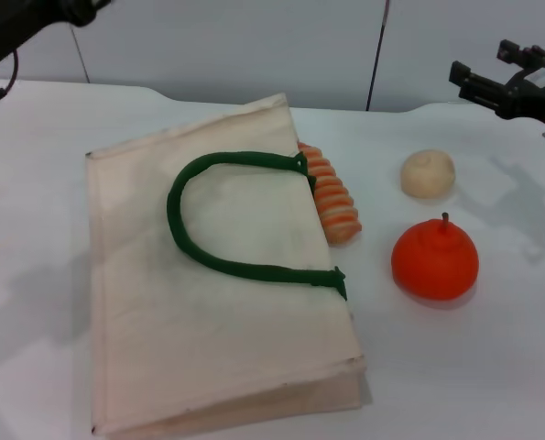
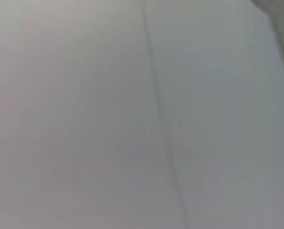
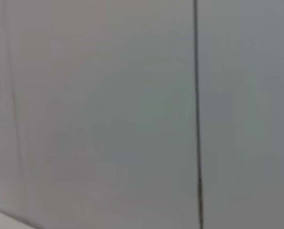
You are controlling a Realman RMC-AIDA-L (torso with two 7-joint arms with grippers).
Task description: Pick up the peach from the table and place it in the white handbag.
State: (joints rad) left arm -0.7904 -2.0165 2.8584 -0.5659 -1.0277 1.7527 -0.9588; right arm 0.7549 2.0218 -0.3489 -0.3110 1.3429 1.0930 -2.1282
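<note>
We record the right gripper [image 1: 492, 78] raised above the table [image 1: 492, 367], up and to the right of the white handbag [image 1: 208, 302], with its dark fingers pointing toward the bag's side of the scene. The fingers stand apart with a wide gap between them and hold nothing. The left arm [image 1: 25, 23] shows only as a dark segment above the far left corner of the handbag; its gripper is out of the head view, and neither wrist view shows any fingers, so we cannot tell their state. Both wrist views show only a plain pale wall with a thin dark seam.

The white handbag lies flat on the table, its dark green handle [image 1: 226, 215] looped across the upper face. We find no peach exposed anywhere on the table. An orange ridged item [image 1: 334, 197] protrudes from under the handbag's right edge. Right of the handbag sit a beige round bun [image 1: 428, 173] and, nearer the camera, an orange round fruit [image 1: 435, 258] with a stem. The two stand near each other but apart.

We read no brand, label or writing on any item.
</note>
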